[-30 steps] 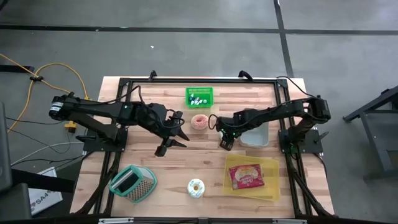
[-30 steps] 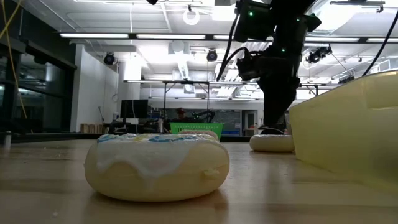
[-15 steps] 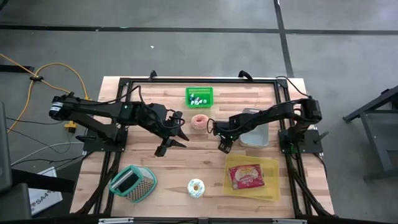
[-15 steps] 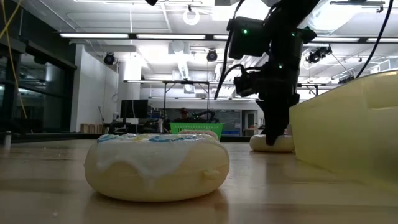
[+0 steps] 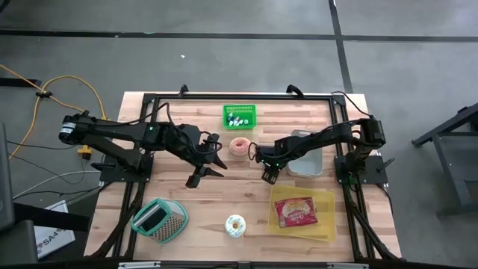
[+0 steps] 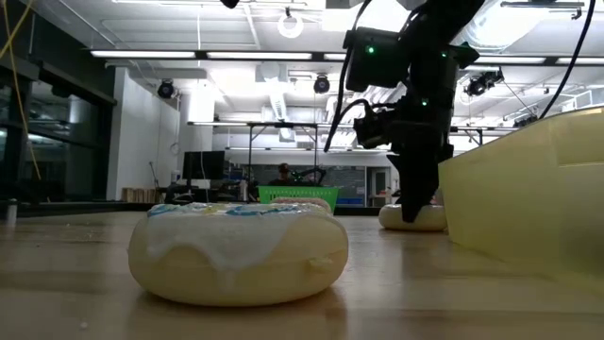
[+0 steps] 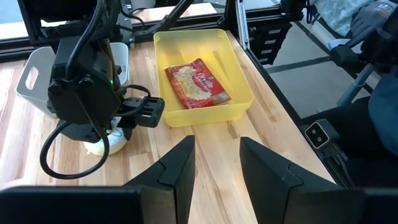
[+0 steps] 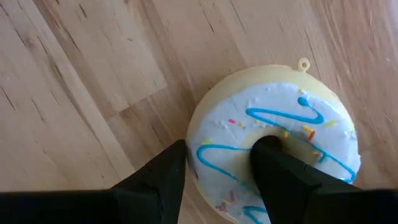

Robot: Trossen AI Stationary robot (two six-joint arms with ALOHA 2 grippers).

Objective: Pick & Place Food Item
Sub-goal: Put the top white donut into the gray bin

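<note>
The doughnut [image 8: 277,143] lies on the table [image 5: 246,194], at about nine o'clock from the grey bin [image 5: 308,163]. The right gripper [image 8: 214,168] straddles its ring with fingers spread, one in the hole, probably ready to pinch. The left gripper [image 5: 209,158] waits spread mid-table.

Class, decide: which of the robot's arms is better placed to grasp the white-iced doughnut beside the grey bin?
Right. The right gripper is open and straddles one side of the white-iced doughnut, while the left gripper hangs well apart from it.
</note>
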